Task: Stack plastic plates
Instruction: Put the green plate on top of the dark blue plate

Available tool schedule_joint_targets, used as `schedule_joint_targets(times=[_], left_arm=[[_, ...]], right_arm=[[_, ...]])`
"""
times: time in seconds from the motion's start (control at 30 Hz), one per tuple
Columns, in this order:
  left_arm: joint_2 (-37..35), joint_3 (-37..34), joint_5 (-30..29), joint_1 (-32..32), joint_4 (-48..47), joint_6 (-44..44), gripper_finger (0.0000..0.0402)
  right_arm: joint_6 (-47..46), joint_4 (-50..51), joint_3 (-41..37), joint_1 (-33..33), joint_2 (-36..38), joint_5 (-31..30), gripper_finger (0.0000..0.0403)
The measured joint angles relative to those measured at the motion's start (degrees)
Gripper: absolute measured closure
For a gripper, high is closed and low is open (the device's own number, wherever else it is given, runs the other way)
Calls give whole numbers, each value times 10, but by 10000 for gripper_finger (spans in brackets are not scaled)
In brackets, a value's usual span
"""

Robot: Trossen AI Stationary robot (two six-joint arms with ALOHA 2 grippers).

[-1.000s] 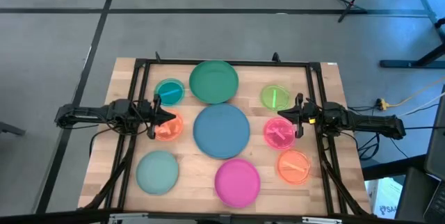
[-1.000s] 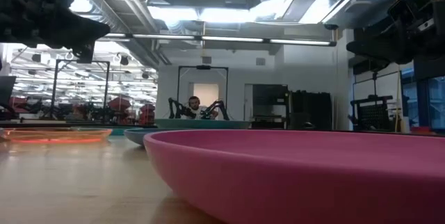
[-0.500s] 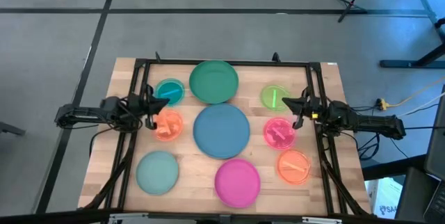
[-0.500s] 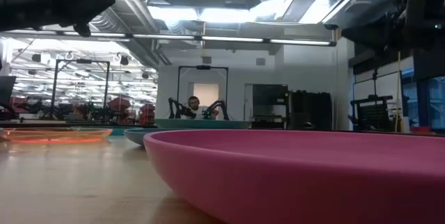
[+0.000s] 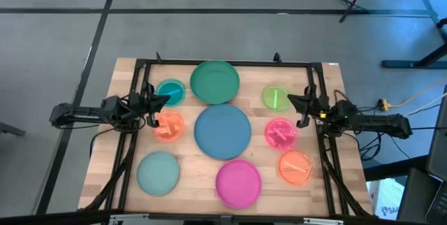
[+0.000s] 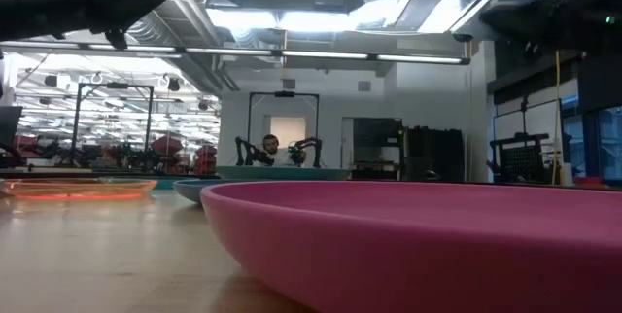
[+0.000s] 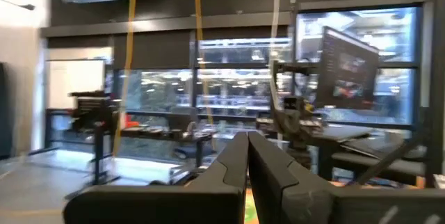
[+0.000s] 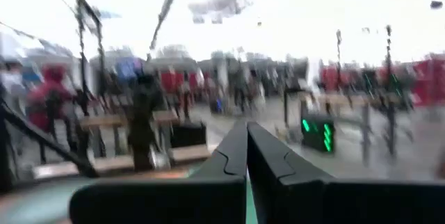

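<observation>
Nine plates lie flat on the wooden table (image 5: 328, 78). The large ones are green (image 5: 215, 82), blue (image 5: 222, 131), pale teal (image 5: 158, 173) and magenta (image 5: 238, 183) (image 6: 418, 245). The smaller translucent ones are teal (image 5: 170, 92), lime (image 5: 276, 98), pink (image 5: 281, 133) and two orange (image 5: 167, 125) (image 5: 295, 167). My left gripper (image 5: 166, 100) (image 7: 247, 137) is shut and hangs in the air between the teal plate and the left orange one. My right gripper (image 5: 290, 100) (image 8: 247, 124), also shut, hovers by the lime plate. Both point level across the table.
A black frame (image 5: 223, 63) runs along the table's far edge and down both sides. Bare wood shows between the plates and at the near corners. In the low view the magenta plate fills the foreground and a person (image 6: 271, 146) sits far behind the table.
Both grippers have risen and drawn a little toward the far edge, the left away from the left orange plate, the right away from the pink plate. Both arms have pulled back slightly toward their own sides. No plate has moved.
</observation>
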State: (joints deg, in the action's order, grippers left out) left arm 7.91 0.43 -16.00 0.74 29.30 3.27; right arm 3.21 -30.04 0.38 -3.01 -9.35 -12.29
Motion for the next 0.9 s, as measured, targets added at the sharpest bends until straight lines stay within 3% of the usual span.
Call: schedule_joint_targets(times=[0.17,0.47,0.9], left_arm=[[74,0,15,14,43,0,397],[199,0,11,25,87,-15,397],[215,0,-39,25,88,-31,392]], right_arm=[[1,-87,0,0,-83,-4,402],[1,-97,53,0,-265,-22,402],[18,-105,144,0,-449,-6,402]])
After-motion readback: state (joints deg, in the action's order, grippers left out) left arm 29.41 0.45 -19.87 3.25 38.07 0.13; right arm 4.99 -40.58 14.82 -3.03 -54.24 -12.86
